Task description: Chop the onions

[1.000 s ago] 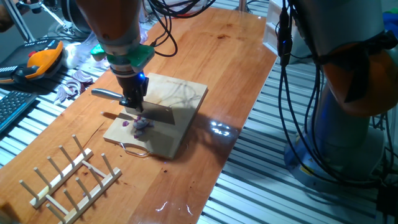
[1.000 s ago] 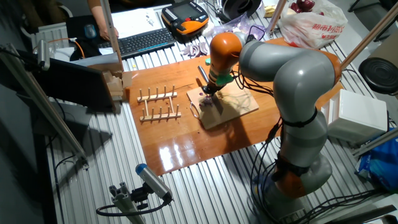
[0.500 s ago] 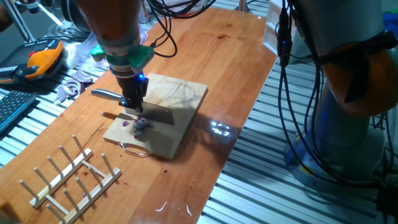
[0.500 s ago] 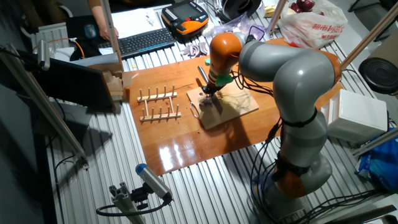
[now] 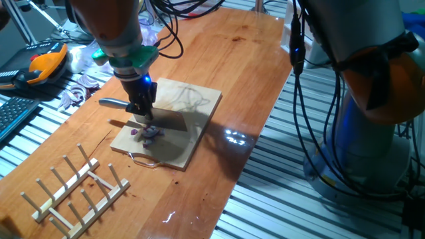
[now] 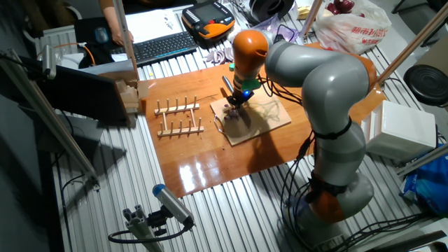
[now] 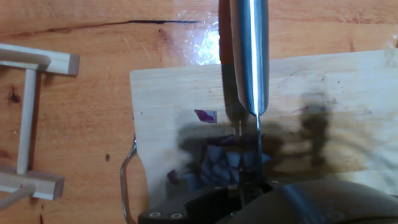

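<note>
A cluster of small purple-and-white diced onion bits (image 5: 149, 133) lies on the near-left part of the wooden cutting board (image 5: 192, 106). It also shows in the hand view (image 7: 217, 167) and, tiny, in the other fixed view (image 6: 232, 112). My gripper (image 5: 141, 114) is shut on a knife (image 5: 163, 120), handle pointing left, blade just above and behind the bits. In the hand view the blade (image 7: 249, 56) runs edge-on up the middle over the bits. The board (image 7: 161, 106) fills the lower right of that view.
A wooden dish rack (image 5: 76, 189) stands near the front left. A teach pendant (image 5: 40, 65), keyboard and a clear bag with purple scraps (image 5: 80, 89) lie at the left edge. The table's right edge (image 5: 265, 119) drops to slatted metal. A metal loop (image 7: 126, 180) hangs off the board.
The arm has shifted slightly to the left and up; the knife stays over the diced bits, which have not visibly moved.
</note>
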